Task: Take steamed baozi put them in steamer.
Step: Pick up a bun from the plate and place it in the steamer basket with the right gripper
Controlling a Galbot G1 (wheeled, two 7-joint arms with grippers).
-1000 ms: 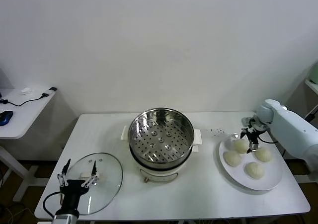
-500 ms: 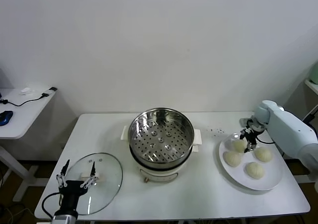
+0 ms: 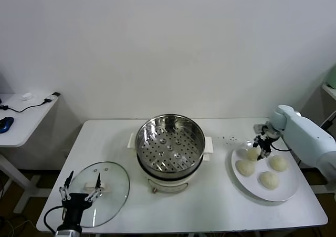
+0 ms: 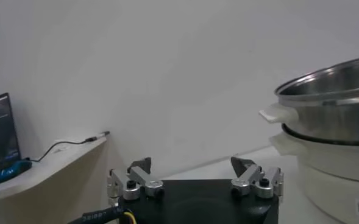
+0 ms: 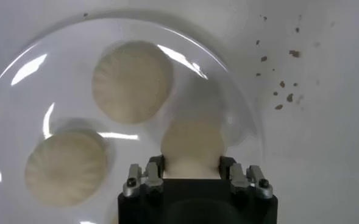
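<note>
Right gripper (image 3: 263, 146) clenched on one baozi (image 5: 192, 145) at the plate's (image 3: 273, 195) far edge, three others beside it. Lift straight up before you swing toward the steamer (image 3: 170, 142) at table centre. Left gripper (image 3: 81, 188), spread wide, waits over the lid (image 3: 113, 182).

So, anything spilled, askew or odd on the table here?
Only one thing: dark crumb-like specks lie scattered on the white table between the steamer and the plate. The glass lid lies flat; the steamer sits level.
</note>
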